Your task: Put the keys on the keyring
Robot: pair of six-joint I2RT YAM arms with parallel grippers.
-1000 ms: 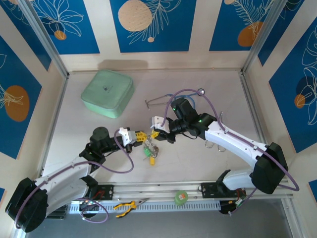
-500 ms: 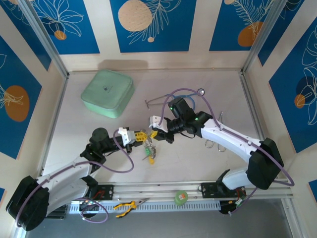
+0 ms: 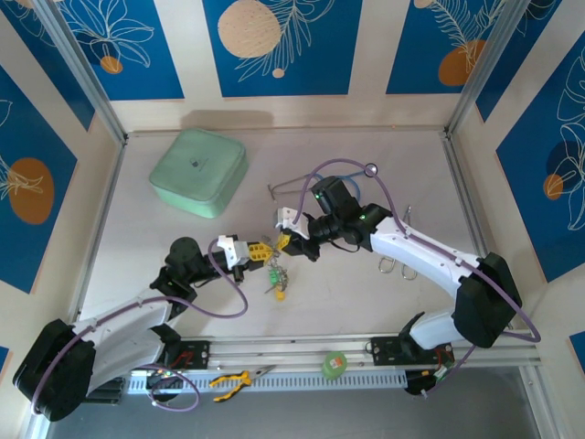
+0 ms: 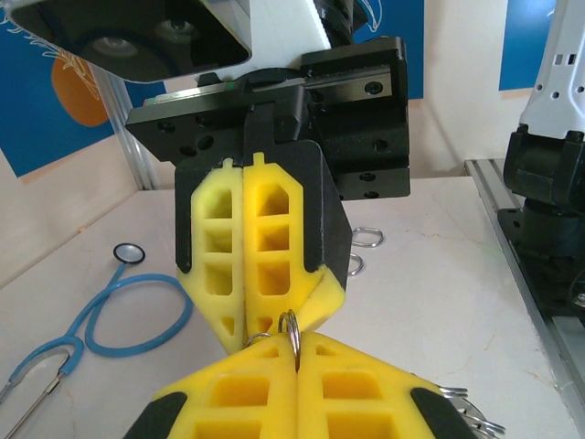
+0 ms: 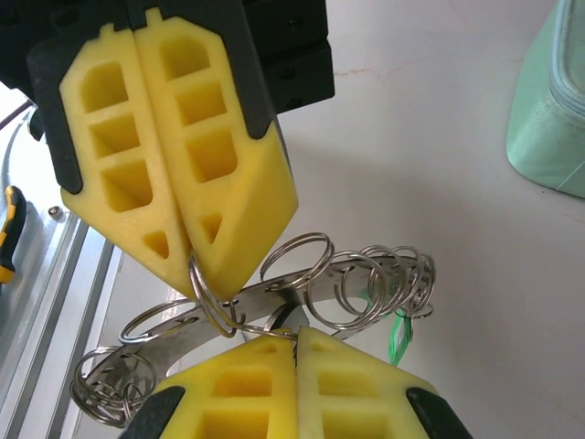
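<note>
The keyring (image 5: 366,265) is a curved silver band strung with several small split rings, seen close in the right wrist view. A green tag (image 5: 398,334) hangs off it. My right gripper (image 5: 297,337) is shut on the keyring's metal at its fingertips. My left gripper (image 5: 189,251) comes in from above left, shut on a small silver ring (image 5: 206,293) of the bunch. In the left wrist view, that ring (image 4: 291,331) stands pinched in my left gripper (image 4: 297,352), tip to tip with my right gripper (image 4: 245,334). From above, the keys (image 3: 277,279) dangle below both grippers (image 3: 262,249) (image 3: 285,241).
A mint-green case (image 3: 198,171) lies at the back left. A blue stethoscope (image 3: 347,178) lies behind the right arm. Metal scissors sit under the right forearm. Yellow pliers (image 3: 230,379) and a green tape roll (image 3: 334,364) rest on the front rail.
My right gripper has shifted slightly left toward the left gripper. The hanging keys have stayed at about the same height. Both grippers stay shut.
</note>
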